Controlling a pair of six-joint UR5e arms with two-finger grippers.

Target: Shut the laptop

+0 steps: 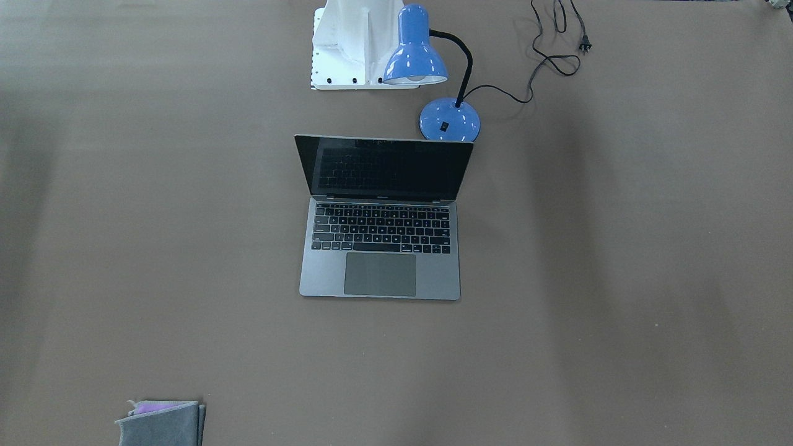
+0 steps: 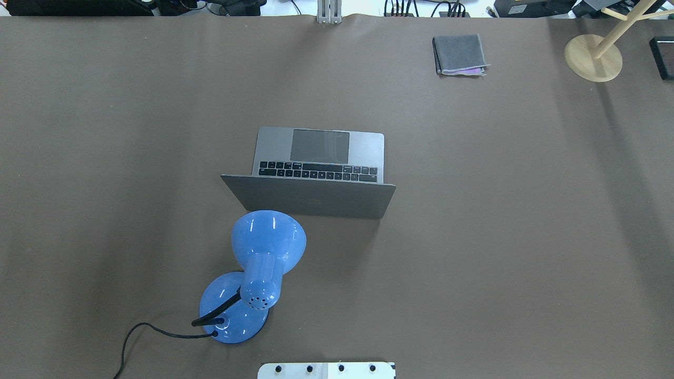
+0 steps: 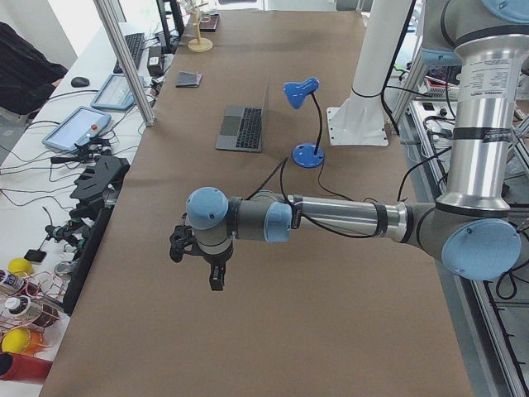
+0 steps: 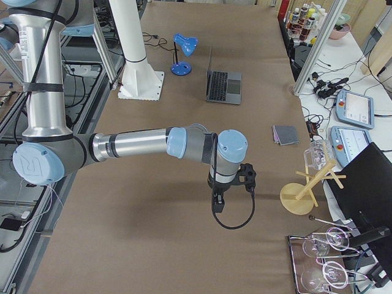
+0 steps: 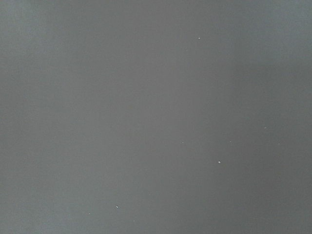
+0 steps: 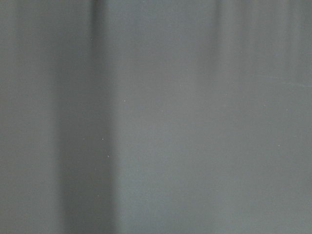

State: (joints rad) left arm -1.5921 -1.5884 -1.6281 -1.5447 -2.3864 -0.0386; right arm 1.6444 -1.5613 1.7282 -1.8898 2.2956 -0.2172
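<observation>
The space-grey laptop (image 1: 380, 275) stands open in the middle of the table, its dark screen upright and its keyboard and trackpad showing. From overhead its lid back (image 2: 316, 197) faces the robot. It also shows far off in the exterior left view (image 3: 241, 128) and the exterior right view (image 4: 223, 86). My left gripper (image 3: 197, 265) hangs over the table's left end, far from the laptop. My right gripper (image 4: 228, 187) hangs over the right end, also far from it. I cannot tell whether either is open or shut. Both wrist views show only bare table.
A blue desk lamp (image 1: 415, 56) stands just behind the laptop's lid, near the robot's white base (image 1: 350, 43); its cord (image 1: 554, 59) trails on the table. A folded grey cloth (image 2: 459, 54) and a wooden stand (image 2: 593, 58) sit at the far right.
</observation>
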